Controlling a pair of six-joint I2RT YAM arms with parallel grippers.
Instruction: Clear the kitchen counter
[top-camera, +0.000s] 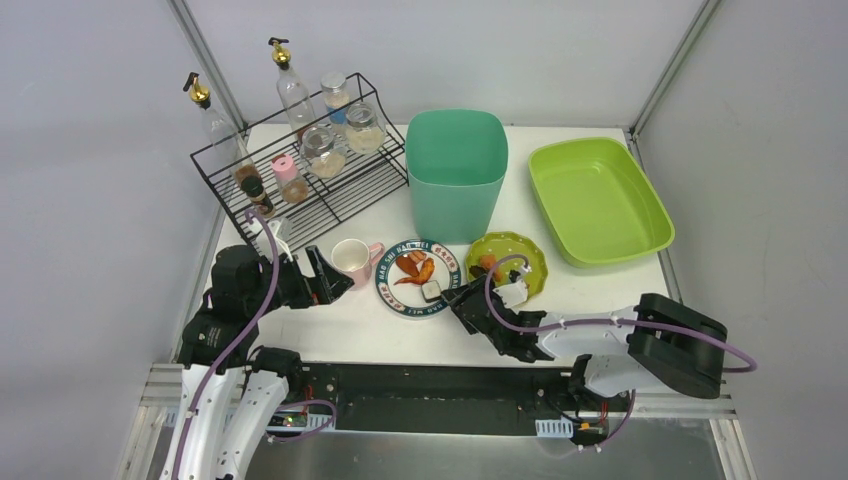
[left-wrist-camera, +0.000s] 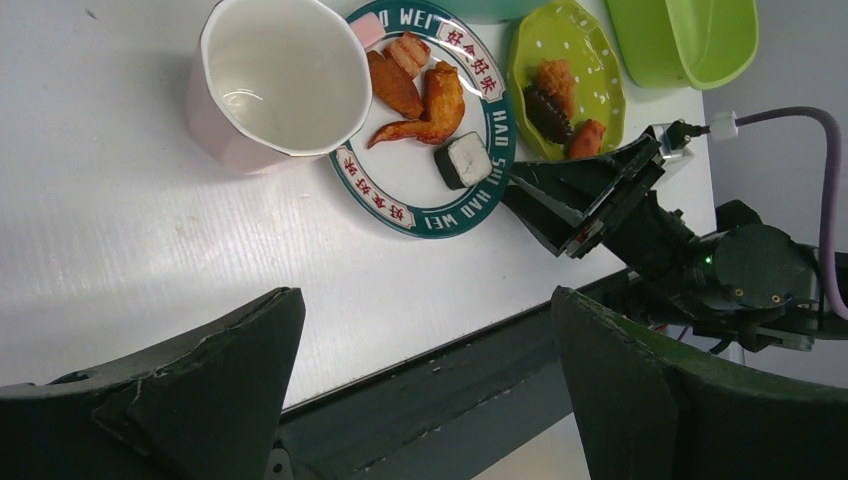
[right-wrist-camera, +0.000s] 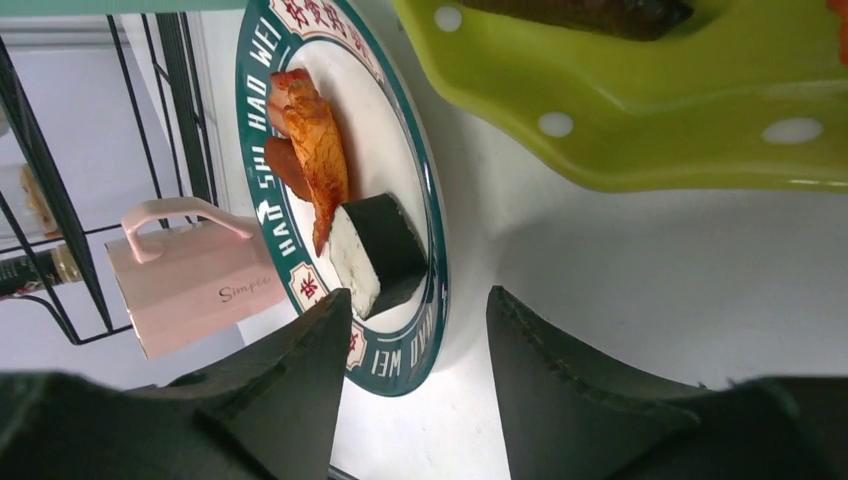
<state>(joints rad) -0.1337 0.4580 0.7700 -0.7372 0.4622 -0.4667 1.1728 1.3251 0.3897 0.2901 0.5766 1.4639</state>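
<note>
A: Where is the large flat white matte kitchen counter (top-camera: 340, 325)?
B: Across the middle of the top view. It looks stiff and slick, with nothing to grip, so dishes likely slide on it
A: And from the left?
B: The left gripper (left-wrist-camera: 425, 298) hangs wide open and empty beside the pink ceramic mug (top-camera: 352, 258). Next is the round teal-rimmed plate (top-camera: 395, 303). At lower centre the right gripper (right-wrist-camera: 418, 295) straddles its rim, jaws partway apart, not yet pinching

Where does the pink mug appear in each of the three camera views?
Top external: the pink mug is left of centre, left of the green-rimmed plate.
Left wrist: the mug is at top left.
Right wrist: the mug is at lower left, handle up.
Shared landmark: that plate, beside the mug in every view.
</note>
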